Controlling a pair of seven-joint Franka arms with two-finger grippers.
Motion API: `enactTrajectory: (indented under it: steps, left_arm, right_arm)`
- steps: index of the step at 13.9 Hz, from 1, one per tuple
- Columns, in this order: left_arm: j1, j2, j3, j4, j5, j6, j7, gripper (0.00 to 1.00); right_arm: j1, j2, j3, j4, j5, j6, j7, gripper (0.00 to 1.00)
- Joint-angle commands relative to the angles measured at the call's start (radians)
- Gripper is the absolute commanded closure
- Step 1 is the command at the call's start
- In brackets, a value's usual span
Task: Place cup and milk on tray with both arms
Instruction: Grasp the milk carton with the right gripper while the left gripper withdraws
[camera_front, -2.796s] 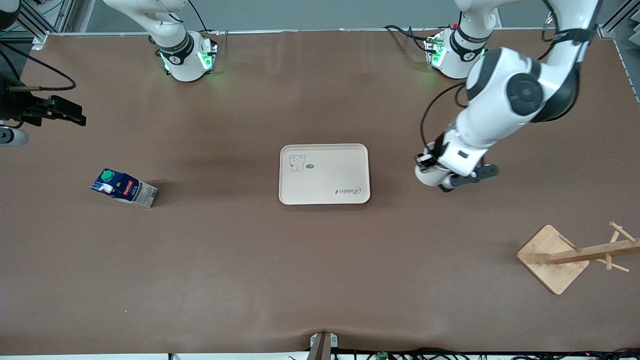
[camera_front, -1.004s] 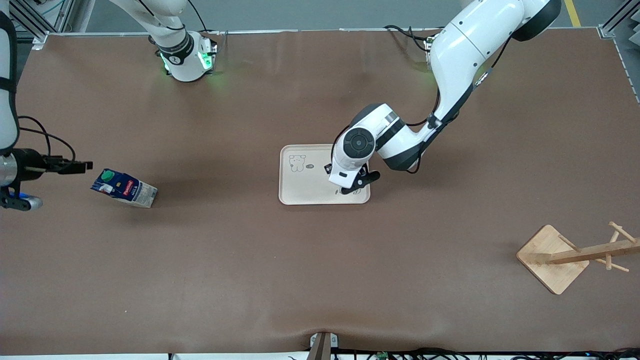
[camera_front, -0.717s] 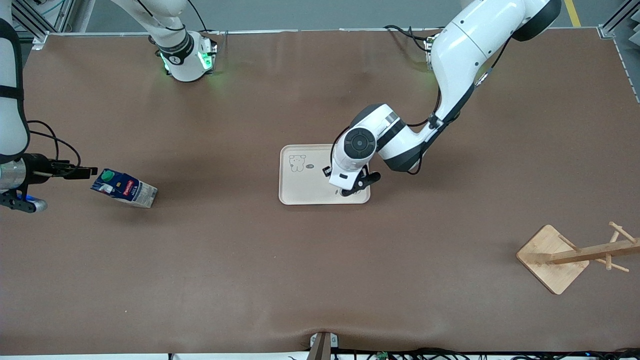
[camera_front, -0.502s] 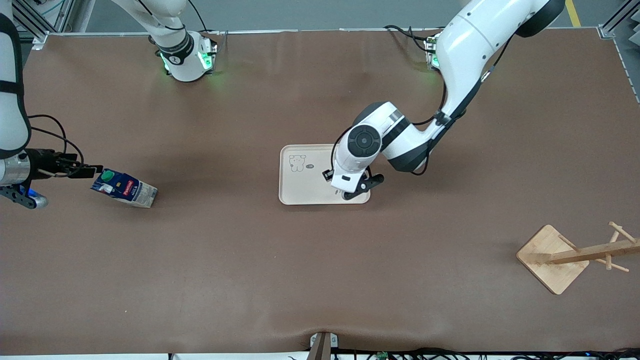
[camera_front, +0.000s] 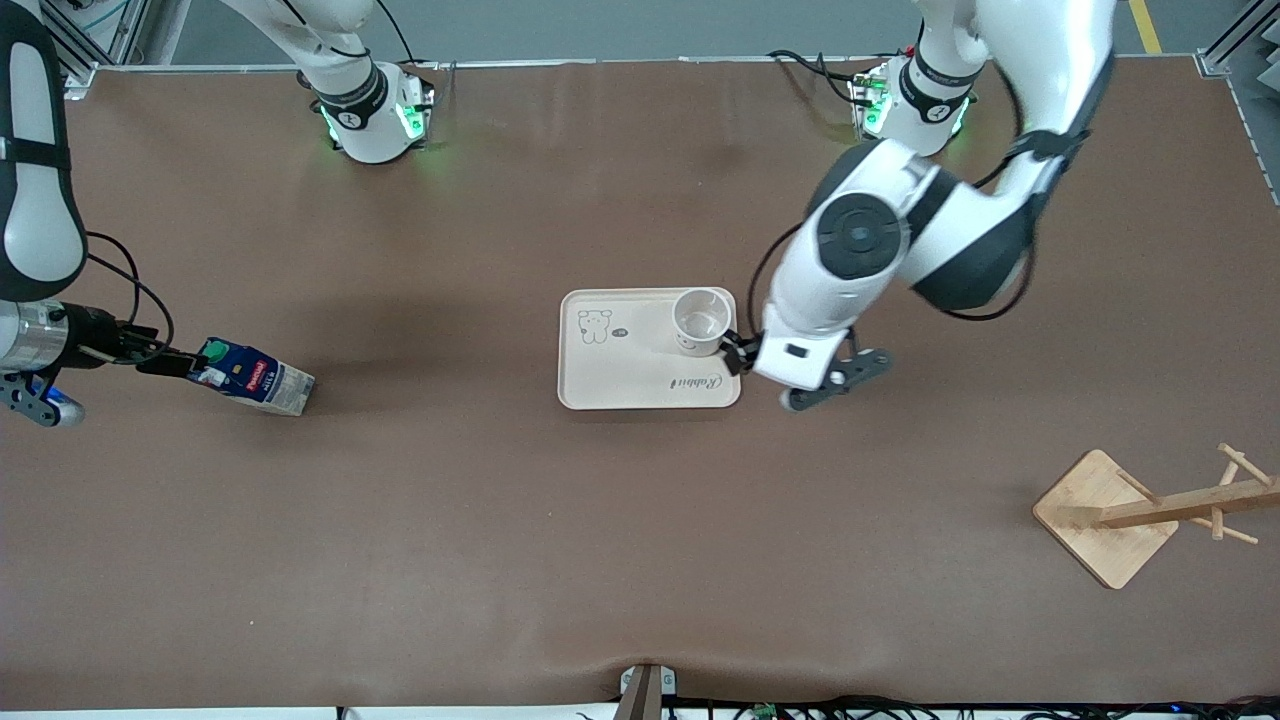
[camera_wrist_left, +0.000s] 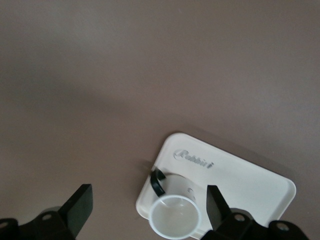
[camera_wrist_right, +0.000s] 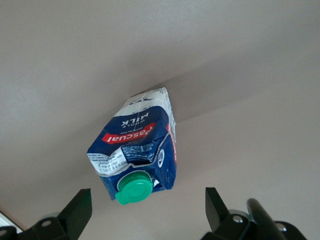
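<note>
The white cup (camera_front: 700, 320) stands upright on the cream tray (camera_front: 620, 375), at the tray's end toward the left arm, with its black handle (camera_wrist_left: 157, 181) by the tray's rim. My left gripper (camera_front: 832, 380) is open and empty, up over the table beside that end of the tray. In the left wrist view (camera_wrist_left: 148, 202) the cup (camera_wrist_left: 175, 220) shows below, between the fingers, on the tray (camera_wrist_left: 250, 182). The dark blue milk carton (camera_front: 252, 376) sits on the table toward the right arm's end. My right gripper (camera_front: 172, 362) is open and empty, still well above the carton, its fingers not yet around the green cap.
A wooden rack with a square base (camera_front: 1105, 515) and pegs stands toward the left arm's end, nearer the front camera. Brown table surface lies between the carton and the tray.
My left gripper has let go of the cup on the tray and drawn up and away toward the left arm's end. My right gripper has come down toward the carton but is still high above it.
</note>
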Motion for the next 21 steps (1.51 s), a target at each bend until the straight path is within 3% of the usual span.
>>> enactTrajectory:
  steps: [1,4,7,11,15,21]
  left_arm:
    - [0.082,-0.075,-0.001,-0.007,0.017,-0.051,0.09,0.0]
    - [0.191,-0.148,-0.004,-0.007,0.012,-0.096,0.276,0.0]
    - [0.298,-0.202,-0.004,-0.005,0.003,-0.139,0.467,0.0]
    - [0.413,-0.26,-0.006,0.028,-0.009,-0.22,0.689,0.0]
    - [0.496,-0.265,-0.006,0.094,-0.057,-0.318,0.76,0.0]
    - [0.533,-0.288,-0.001,0.113,-0.049,-0.377,0.869,0.0]
  right_arm:
    - [0.012,-0.072,0.0,-0.1,0.019,0.029,0.015,0.0]
    - [0.023,-0.117,0.0,-0.183,0.019,0.098,0.012,0.0]
    - [0.028,-0.155,0.001,-0.287,0.019,0.282,0.006,0.0]
    - [0.048,-0.195,0.0,-0.375,0.019,0.365,0.006,0.0]
    - [0.046,-0.207,0.0,-0.464,0.019,0.549,-0.014,0.0]
    - [0.048,-0.212,0.001,-0.487,0.019,0.575,-0.055,0.0]
